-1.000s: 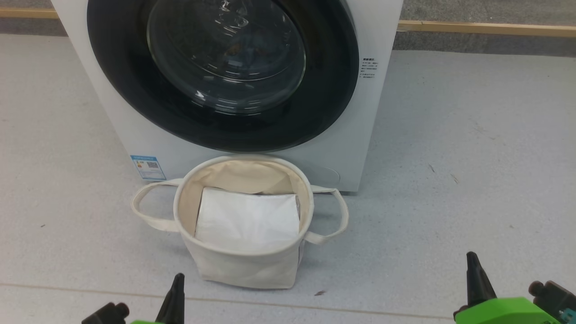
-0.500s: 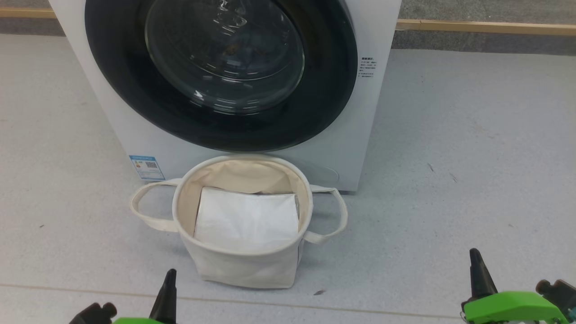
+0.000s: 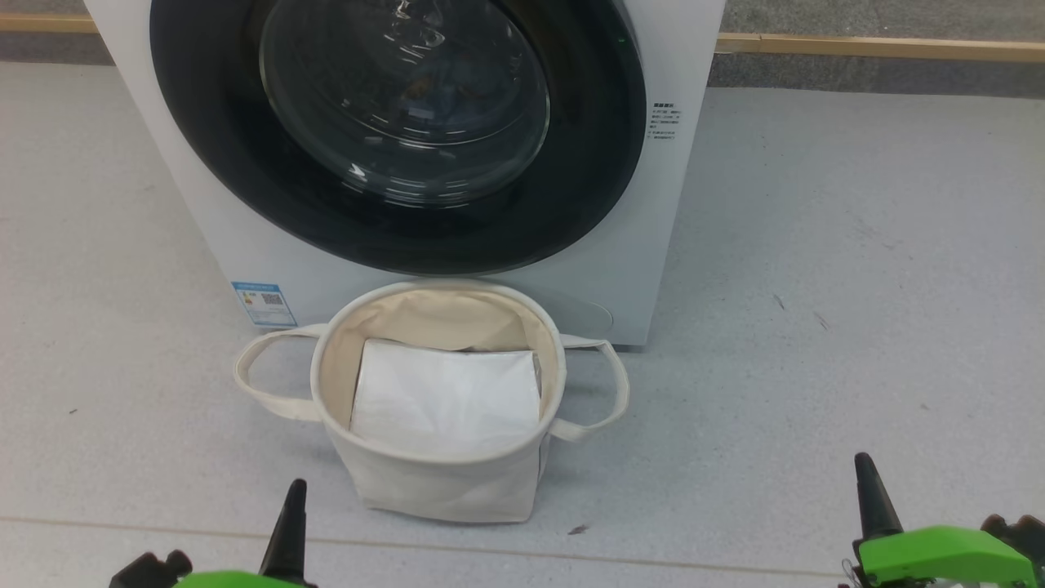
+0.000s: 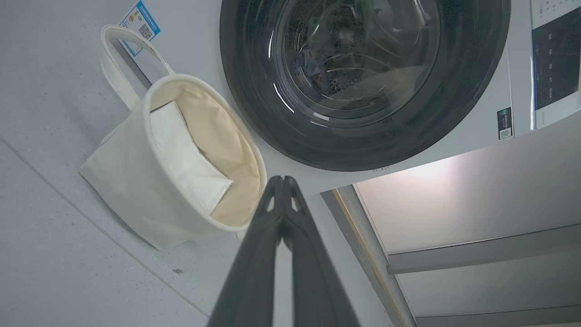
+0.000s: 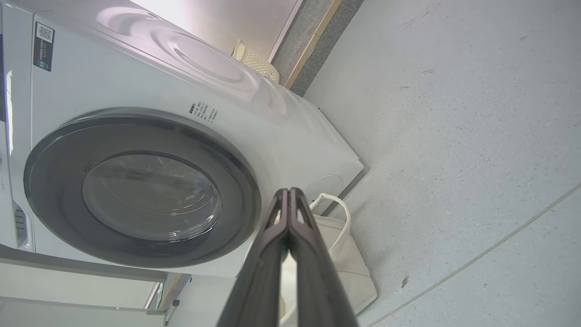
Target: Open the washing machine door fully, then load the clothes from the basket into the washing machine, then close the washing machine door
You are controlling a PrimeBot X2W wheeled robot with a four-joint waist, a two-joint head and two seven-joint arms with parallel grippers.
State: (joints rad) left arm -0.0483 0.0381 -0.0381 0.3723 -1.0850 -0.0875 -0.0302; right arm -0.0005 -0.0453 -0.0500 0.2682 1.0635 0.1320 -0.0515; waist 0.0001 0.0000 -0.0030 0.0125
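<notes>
Door closed; both pincers together, empty.
Washing machine door (image 3: 392, 139) at 12 o'clock, basket (image 3: 441, 482) at 6 below it; left gripper (image 3: 294, 492) at 7, right gripper (image 3: 864, 471) at 5. An arm could snag a handle.

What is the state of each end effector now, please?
Left end effector: closed, holding nothing.
Right end effector: closed, holding nothing.

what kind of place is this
Probably a laundry area: a white front-loading washing machine stands on a pale speckled floor, with a cream canvas basket in front of it.
</notes>
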